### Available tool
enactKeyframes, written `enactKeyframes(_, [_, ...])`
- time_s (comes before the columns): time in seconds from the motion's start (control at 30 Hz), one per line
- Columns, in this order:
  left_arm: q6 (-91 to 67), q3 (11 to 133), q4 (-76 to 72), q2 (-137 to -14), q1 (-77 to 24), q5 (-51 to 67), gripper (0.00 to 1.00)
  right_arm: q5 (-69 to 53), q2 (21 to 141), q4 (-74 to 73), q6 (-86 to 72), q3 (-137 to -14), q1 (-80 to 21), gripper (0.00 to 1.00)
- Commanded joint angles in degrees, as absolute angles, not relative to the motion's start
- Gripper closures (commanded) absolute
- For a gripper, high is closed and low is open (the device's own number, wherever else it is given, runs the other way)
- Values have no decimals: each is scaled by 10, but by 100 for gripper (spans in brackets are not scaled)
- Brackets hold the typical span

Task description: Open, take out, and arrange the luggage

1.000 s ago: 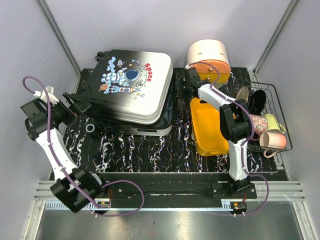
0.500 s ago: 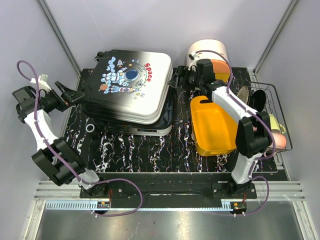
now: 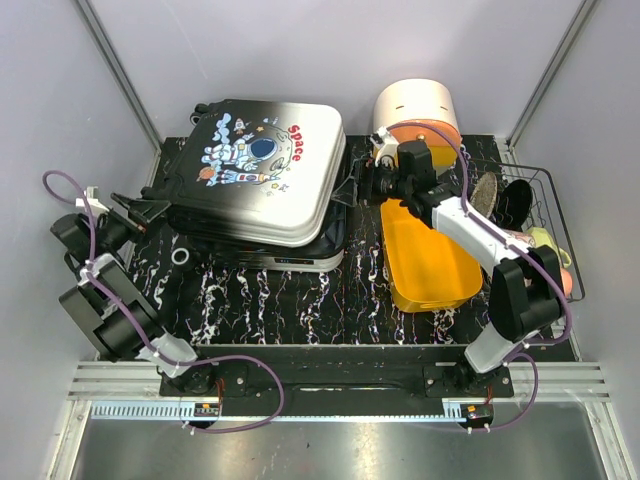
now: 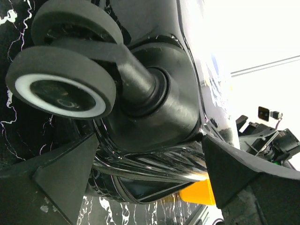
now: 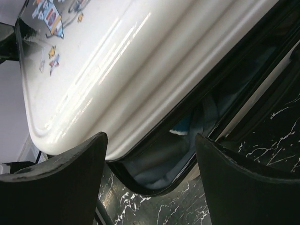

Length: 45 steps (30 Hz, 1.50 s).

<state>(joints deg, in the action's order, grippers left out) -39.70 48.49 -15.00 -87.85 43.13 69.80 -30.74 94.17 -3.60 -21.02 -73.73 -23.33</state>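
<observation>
Since a second ago our right gripper point(image 3: 352, 185) has opened beside the luggage point(image 3: 255, 180), which lies ajar on the surface point(image 3: 300, 295). Left wrist: our left gripper point(image 4: 150, 164) gapes around its wheeled corner. Right wrist: stiff, glossy lid; we'd hook its rim.

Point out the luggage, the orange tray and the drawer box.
luggage point(image 3: 262, 160), top view, on its printed lid.
orange tray point(image 3: 425, 265), top view, on its bare floor.
drawer box point(image 3: 415, 103), top view, on its white top.
</observation>
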Motion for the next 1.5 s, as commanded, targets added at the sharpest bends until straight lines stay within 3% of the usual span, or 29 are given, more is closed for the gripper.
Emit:
enactKeyframes(0.0, [-631,400,-515,-901,428,696,1,-335,896,-5,-193,-711,-243,16])
enactKeyframes(0.03, [-685,385,-680,-913,427,690,1,-337,889,-6,-191,-706,-243,15])
enactKeyframes(0.13, [-888,354,-946,-982,432,658,1,-340,876,18,-188,-687,-246,15])
enactKeyframes(0.37, [-907,334,-934,-981,472,644,1,-338,854,18,-178,-662,-247,15])
enactKeyframes(0.5, [-769,281,-737,-916,500,637,1,-338,853,18,-186,-656,-248,15])
enactKeyframes(0.63, [-529,293,-303,-825,519,594,1,-338,847,17,-185,-651,-248,15])
enactKeyframes(0.73, [-432,307,-191,-779,532,556,1,-338,844,13,-183,-649,-248,15])
enactKeyframes(0.93, [-275,394,39,-807,535,445,28,-341,846,11,-180,-642,-250,15])
enactKeyframes(1.07, [-204,437,94,-849,531,428,32,-341,846,15,-180,-639,-250,15])
enactKeyframes(1.23, [-197,455,83,-884,491,405,37,-344,852,11,-182,-640,-252,15])
enactKeyframes(1.47, [-231,497,43,-927,424,369,38,-342,846,4,-178,-640,-252,15])
